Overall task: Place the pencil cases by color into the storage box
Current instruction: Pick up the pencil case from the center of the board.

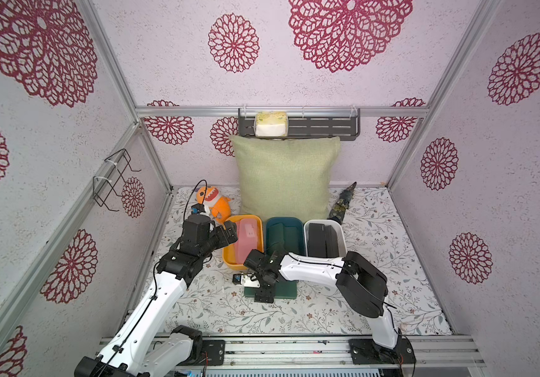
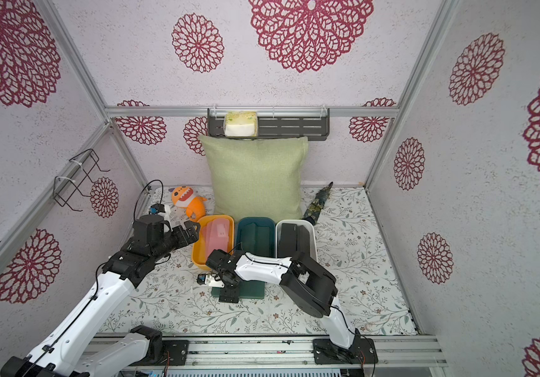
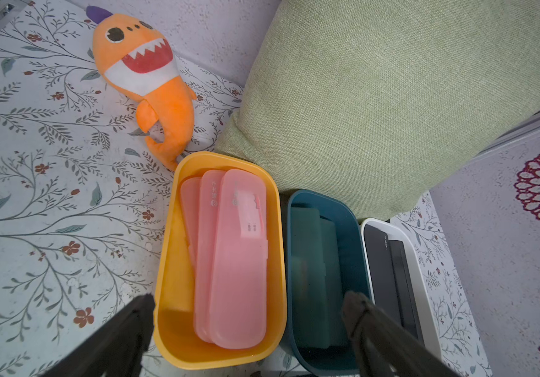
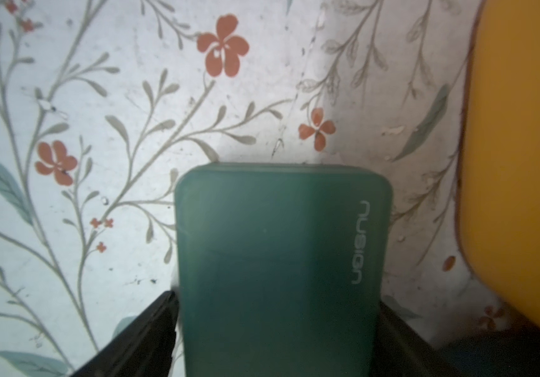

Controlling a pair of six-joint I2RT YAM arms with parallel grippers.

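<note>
The dark green pencil case [image 4: 281, 235] lies flat on the table [image 4: 98, 98], just in front of the teal tub [image 1: 284, 220], with the right end effector [image 4: 276, 298] straight over it, 1 finger along each long edge; can't tell if it's clamping. Long axis runs side to side, crosswise to the tub, so I'd guess it needs a quarter turn. Left end effector [image 3: 249, 303] hangs wide apart and empty by the yellow tub [image 3: 174, 277], so it's the right arm's job.
</note>
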